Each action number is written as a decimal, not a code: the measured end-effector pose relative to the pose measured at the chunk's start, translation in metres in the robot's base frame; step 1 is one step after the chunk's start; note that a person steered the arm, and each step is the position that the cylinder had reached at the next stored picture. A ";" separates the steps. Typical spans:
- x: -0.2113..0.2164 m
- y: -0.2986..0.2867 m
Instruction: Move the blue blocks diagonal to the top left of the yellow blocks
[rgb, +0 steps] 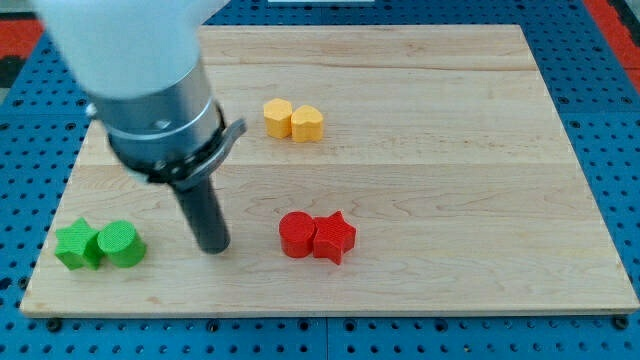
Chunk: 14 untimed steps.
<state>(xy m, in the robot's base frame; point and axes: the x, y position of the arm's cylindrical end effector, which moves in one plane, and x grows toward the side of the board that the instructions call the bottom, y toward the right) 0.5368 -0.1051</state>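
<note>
My tip (214, 247) (a bare rod, gripping nothing) sits near the bottom-left corner beside the green blocks (100, 245); no blue blocks show, so I should clear away before pushing.

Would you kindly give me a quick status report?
My tip down beside the green blocks. Yellow blocks paired near top. No blue blocks in view. Red blocks to tip's right.

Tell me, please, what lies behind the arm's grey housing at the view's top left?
The wooden board, blue pegboard and a bit of red show around the housing. What it covers is hidden; no blue blocks appear anywhere. My tip stands right of the green blocks.
</note>
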 end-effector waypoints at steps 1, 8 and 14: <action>-0.027 0.002; -0.119 -0.043; -0.313 -0.200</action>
<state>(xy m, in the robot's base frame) 0.2234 -0.3048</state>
